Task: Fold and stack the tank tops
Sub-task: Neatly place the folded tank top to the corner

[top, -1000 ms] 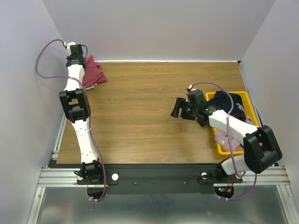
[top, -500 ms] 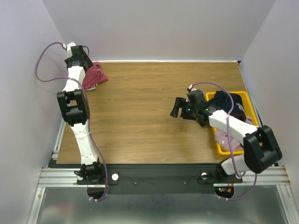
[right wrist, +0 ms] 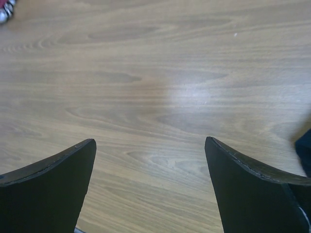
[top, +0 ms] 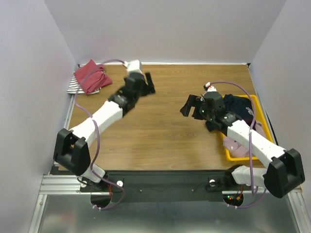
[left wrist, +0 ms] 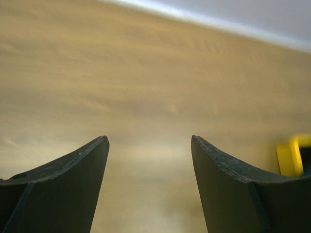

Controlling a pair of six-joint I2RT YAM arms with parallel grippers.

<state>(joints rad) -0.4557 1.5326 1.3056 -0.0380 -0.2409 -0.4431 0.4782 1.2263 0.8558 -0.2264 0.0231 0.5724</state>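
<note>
Tank tops, one soft dark red cloth top (top: pixel 90 76) and one white cloth top with thin dark stripes (top: pixel 74 87), are seen piled together at the far left corner of the brown wooden table (top: pixel 160 131), with the red one on top. The left claw (top: pixel 149 83) is held wide and empty, well apart from the pile. The right claw (top: pixel 188 104) is spread wide too, with nothing in it, near the yellow plastic bin (top: pixel 233 154) of more clothes. The stack seems done. Next, it is judged, another piece must be reached for in the bin.
</note>
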